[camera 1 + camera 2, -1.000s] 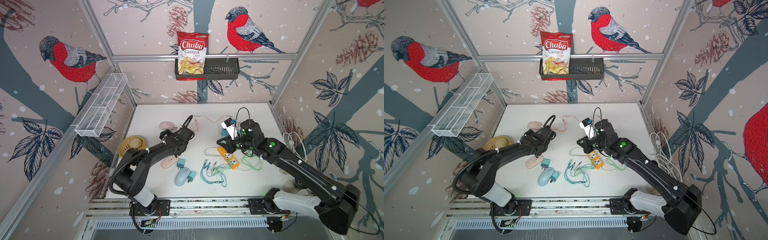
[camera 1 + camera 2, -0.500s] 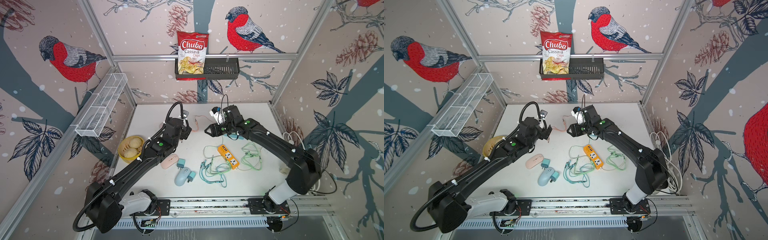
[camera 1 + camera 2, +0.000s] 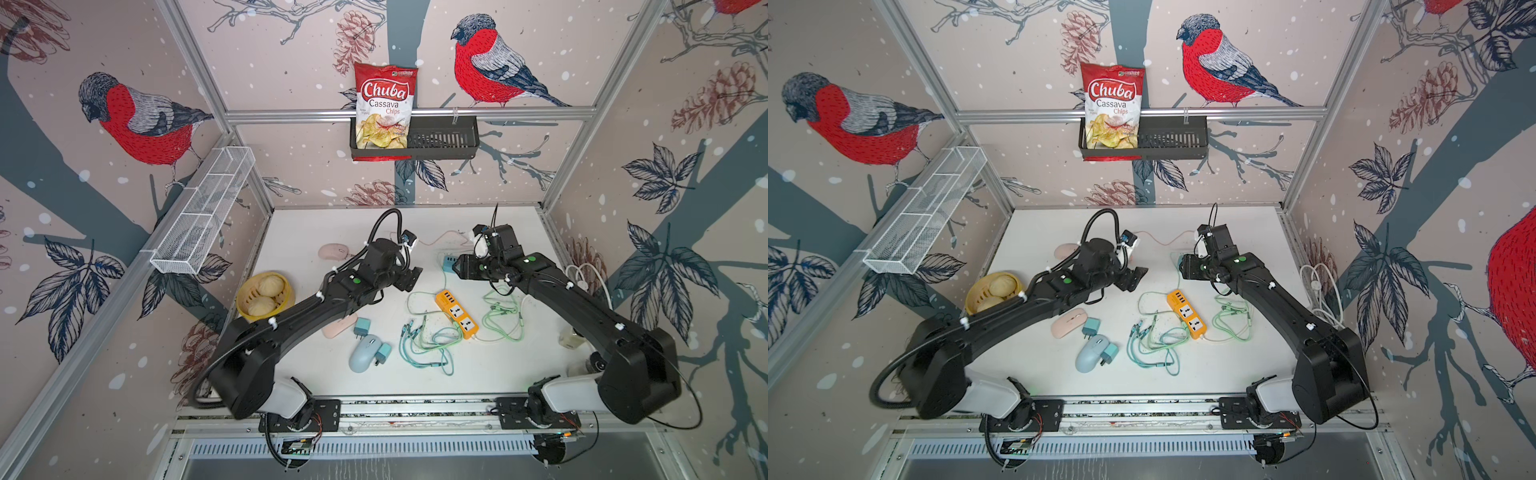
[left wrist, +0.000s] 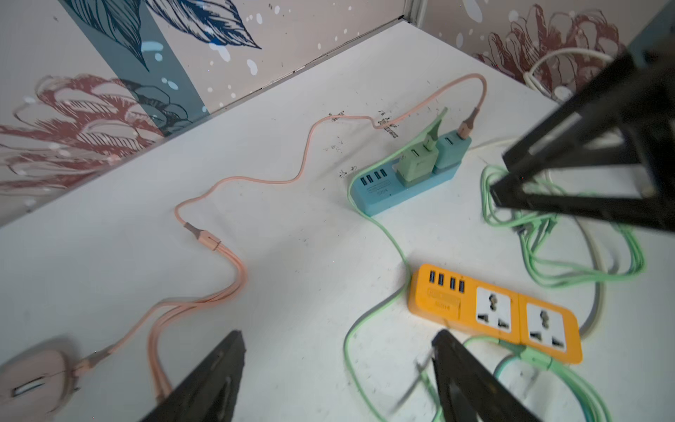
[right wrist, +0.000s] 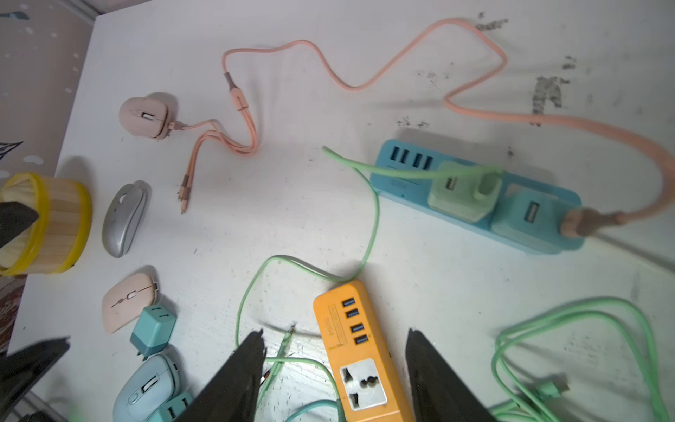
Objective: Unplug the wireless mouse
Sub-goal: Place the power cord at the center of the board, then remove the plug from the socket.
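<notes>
Resting plugged, pink mouse (image 4: 33, 380) lies near left pincer (image 4: 338, 338).

On the bench (image 3: 316, 224), the left fingers (image 3: 410, 277) and right fingers (image 3: 464, 266) hang just behind the orange power strip (image 3: 457, 309); the pink mouse (image 3: 332, 251) lies farther back-left of it.

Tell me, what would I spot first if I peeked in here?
A bright red chips bag stands in a black basket on the back wall. On the white table, an orange power strip lies in the middle among green cables. Near the back, a pink mouse is joined by a long pink cable to a teal charger on a blue power strip.
</notes>
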`<state>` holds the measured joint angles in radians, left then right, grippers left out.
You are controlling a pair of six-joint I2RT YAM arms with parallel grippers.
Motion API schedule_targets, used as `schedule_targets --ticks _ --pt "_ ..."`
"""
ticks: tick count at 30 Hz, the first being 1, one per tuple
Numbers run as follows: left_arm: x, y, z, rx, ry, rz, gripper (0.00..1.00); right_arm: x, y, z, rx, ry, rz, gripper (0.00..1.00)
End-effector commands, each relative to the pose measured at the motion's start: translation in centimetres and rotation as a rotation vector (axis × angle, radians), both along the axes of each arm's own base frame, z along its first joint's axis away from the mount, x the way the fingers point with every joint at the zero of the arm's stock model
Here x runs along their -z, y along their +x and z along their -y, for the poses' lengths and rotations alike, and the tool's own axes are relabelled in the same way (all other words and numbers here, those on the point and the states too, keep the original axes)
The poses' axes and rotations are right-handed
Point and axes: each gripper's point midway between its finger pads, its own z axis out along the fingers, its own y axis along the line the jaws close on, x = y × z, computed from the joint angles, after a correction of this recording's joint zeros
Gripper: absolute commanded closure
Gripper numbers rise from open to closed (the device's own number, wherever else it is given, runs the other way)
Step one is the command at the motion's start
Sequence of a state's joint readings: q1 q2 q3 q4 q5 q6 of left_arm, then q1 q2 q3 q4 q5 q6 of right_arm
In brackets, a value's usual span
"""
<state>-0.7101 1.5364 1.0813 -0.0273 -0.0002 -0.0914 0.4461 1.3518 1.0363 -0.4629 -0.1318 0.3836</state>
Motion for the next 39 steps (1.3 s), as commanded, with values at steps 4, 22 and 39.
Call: schedule_targets --ticks 4,22,39 --pt "3.1 2.2 5.7 -0.006 -0.253 -0.204 0.20 0.1 1.2 1.7 0.175 0.010 0.095 0.01" --pt "12.7 7.6 10.1 -0.033 -0.117 -0.329 0.27 6.0 7.5 1.4 0.387 -0.163 0.101 0.16" --pt "15.1 11.1 11.0 -0.109 -0.047 -0.322 0.22 7.0 9.4 1.7 0.517 -0.252 0.130 0.21"
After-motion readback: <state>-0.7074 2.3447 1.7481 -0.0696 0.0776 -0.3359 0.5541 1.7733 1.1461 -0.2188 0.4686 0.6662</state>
